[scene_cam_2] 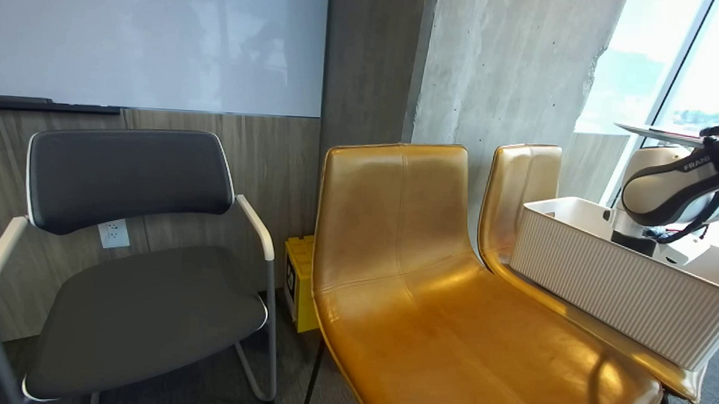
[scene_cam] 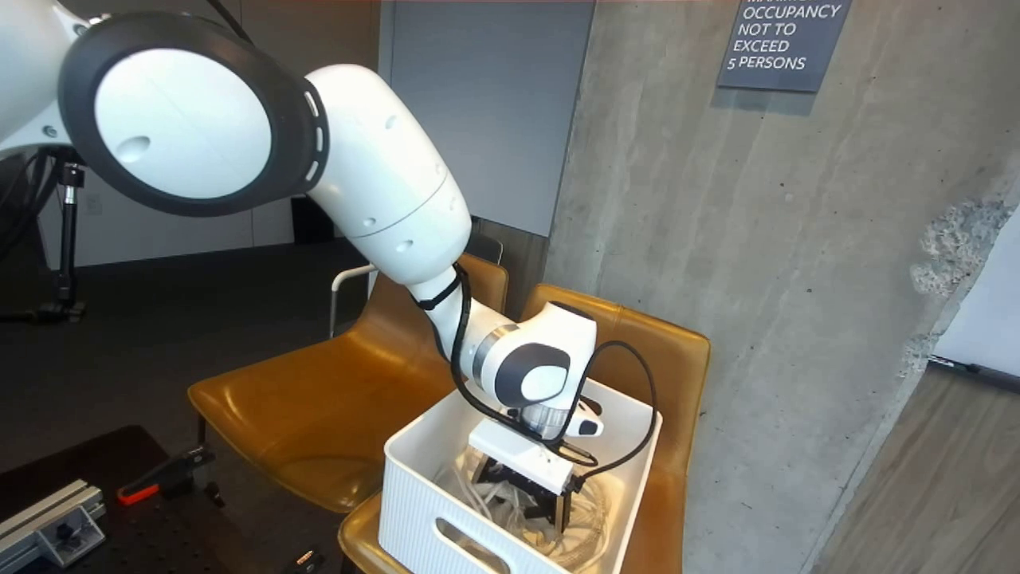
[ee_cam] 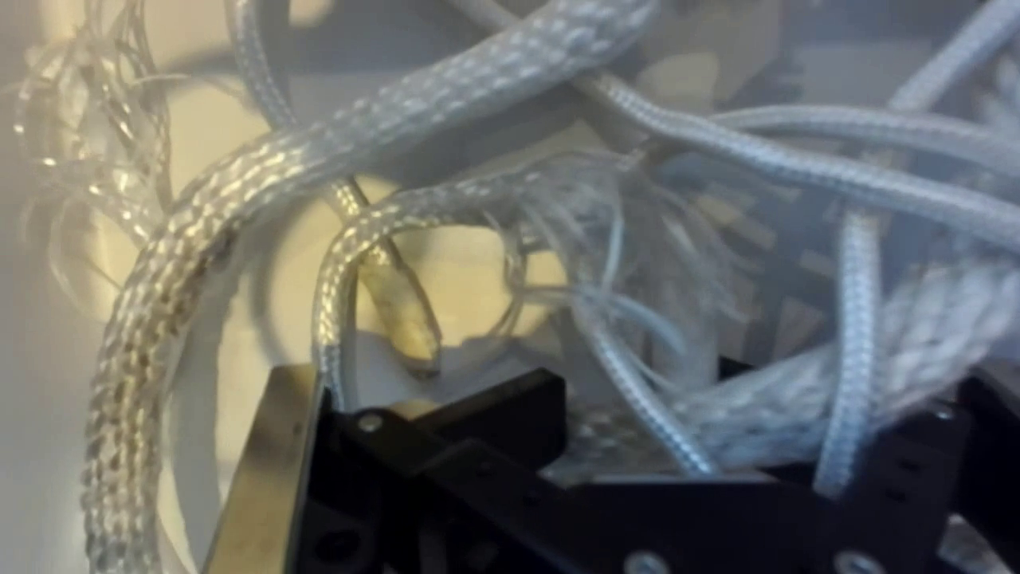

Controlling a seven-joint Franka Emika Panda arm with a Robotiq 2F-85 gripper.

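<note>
Braided sleeving [ee_cam: 414, 104] in a ribbed white bin [scene_cam: 408, 486], gripper [scene_cam: 519, 504] down among it

In an exterior view: bin of white, plastic-looking stuff, corners rounded, slot handle in the near wall. Stands on the seat of a tan leather-like chair [scene_cam: 665, 347]; a twin chair [scene_cam: 319, 406] to its left, rough grey concrete wall [scene_cam: 797, 255] behind and right. Sleeving lies inside in loose coils, crinkled clear wisps at left. Arm [scene_cam: 390, 175], glossy white, enters from upper left and slants down to the right; wrist bent over the bin, gripper pointing down below the rim. Black cable [scene_cam: 647, 383] loops out on the right. Fingers [scene_cam: 562, 512] stand well apart, strands showing around them.

In an exterior view: bin's long side at right, fine upright ribs. Smooth, seamed tan chair nearer; dark grey chair [scene_cam_2: 148, 320] with pale armrests at left, yellow box [scene_cam_2: 301, 284] between. Arm reaches in from the right, wrist low in the bin; its wall hides the fingers.

Wrist view: sleeving silvery, woven, thick tubes to thin cords. One thick tube arcs to the lower left, outside the left-hand finger with its flat tan face. Frayed end near the middle spills fine threads. Cords run down to the black linkage at right; whether they touch it, cannot tell.
</note>
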